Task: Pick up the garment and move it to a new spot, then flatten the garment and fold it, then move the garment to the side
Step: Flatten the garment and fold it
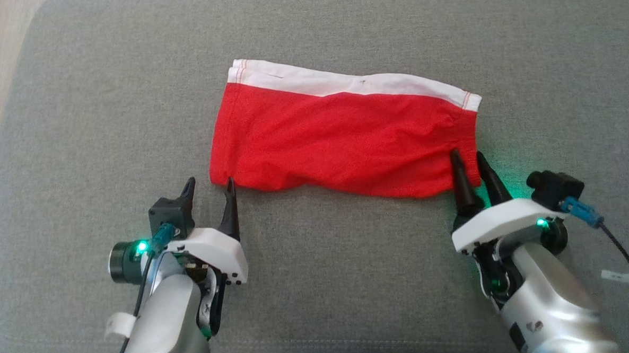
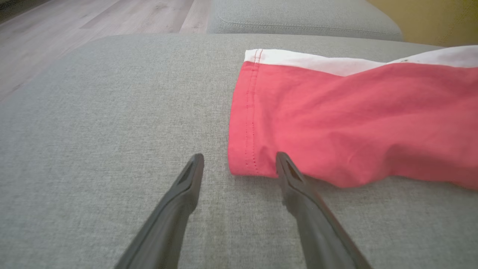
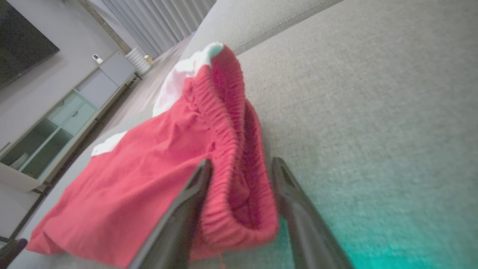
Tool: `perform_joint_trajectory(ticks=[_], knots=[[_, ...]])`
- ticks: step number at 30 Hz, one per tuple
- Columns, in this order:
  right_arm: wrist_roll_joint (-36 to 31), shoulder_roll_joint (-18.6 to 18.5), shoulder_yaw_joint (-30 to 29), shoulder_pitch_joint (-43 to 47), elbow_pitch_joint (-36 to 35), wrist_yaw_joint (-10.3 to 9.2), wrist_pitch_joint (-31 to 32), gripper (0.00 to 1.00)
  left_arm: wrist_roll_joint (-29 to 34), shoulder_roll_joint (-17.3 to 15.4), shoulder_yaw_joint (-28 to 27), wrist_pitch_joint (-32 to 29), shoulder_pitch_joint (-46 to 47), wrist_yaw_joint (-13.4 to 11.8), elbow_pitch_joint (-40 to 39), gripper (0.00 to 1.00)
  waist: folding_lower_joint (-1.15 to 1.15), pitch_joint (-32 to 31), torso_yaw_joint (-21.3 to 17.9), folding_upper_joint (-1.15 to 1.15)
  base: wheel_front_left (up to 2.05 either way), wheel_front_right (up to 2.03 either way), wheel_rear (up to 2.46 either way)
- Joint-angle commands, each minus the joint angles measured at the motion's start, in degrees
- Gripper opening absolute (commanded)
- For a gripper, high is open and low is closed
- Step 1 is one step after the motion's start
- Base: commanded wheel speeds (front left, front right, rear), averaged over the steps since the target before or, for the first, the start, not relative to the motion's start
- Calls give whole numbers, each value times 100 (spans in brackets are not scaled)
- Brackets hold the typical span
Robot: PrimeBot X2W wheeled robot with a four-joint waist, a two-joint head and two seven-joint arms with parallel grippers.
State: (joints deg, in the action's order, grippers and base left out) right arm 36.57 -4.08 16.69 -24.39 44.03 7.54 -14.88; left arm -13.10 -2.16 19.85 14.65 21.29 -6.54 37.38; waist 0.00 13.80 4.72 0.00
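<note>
Right gripper (image 1: 466, 154) straddles the right end of the bright red, white-edged mesh garment (image 1: 339, 138), jaws apart, apparently unclamped; wide-open left gripper (image 1: 209, 181) brackets its near-left corner, long axis spanning both.

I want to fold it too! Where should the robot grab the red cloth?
By its two near corners, coming from the robot's side: the garment lies flat, that edge nearest. The right gripper straddles the ribbed corner; the left gripper stands open at the other.

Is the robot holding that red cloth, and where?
Nothing yet. The right gripper straddles the gathered end of the red fabric garment, unclamped; the left gripper is open, empty.
</note>
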Motion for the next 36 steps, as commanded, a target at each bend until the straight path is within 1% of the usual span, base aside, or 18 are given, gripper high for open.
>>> perform_joint_trajectory(ticks=[1,5,9,15,19,23,26,31,36], knots=[[161,120,200,-38,-8,-5,-12,0,50,-73,-129,35,66,6,-165,100,0,5,6,0,0,0,0],[469,120,210,-46,-65,-5,-12,0,64,-73,-103,35,64,10,-174,100,0,-11,19,0,0,0,0],[638,120,49,-27,-165,-5,-12,0,87,-72,-119,35,8,4,-202,100,0,-50,1,0,0,0,0],[589,120,-321,13,-375,-5,-12,0,125,-72,-154,35,-159,-39,-415,100,0,-182,-77,0,0,0,0],[623,120,-350,33,-487,-5,-12,0,107,-72,-142,35,-241,-51,-500,100,0,-254,-86,0,0,0,0],[890,120,127,-11,-698,-5,72,0,48,-72,-72,35,-318,-54,-547,100,0,-339,-9,0,0,0,0],[1088,120,465,-92,-940,-5,193,0,-29,-72,2,35,-363,-72,-562,100,0,-369,133,0,0,0,0],[1272,120,937,-260,-1232,-5,354,0,-158,-72,172,35,-428,-110,-559,100,0,-393,502,0,0,0,0],[1293,120,1214,-529,-1131,-5,388,0,-261,-72,339,35,-465,-148,-585,100,0,-375,976,0,0,0,0]])
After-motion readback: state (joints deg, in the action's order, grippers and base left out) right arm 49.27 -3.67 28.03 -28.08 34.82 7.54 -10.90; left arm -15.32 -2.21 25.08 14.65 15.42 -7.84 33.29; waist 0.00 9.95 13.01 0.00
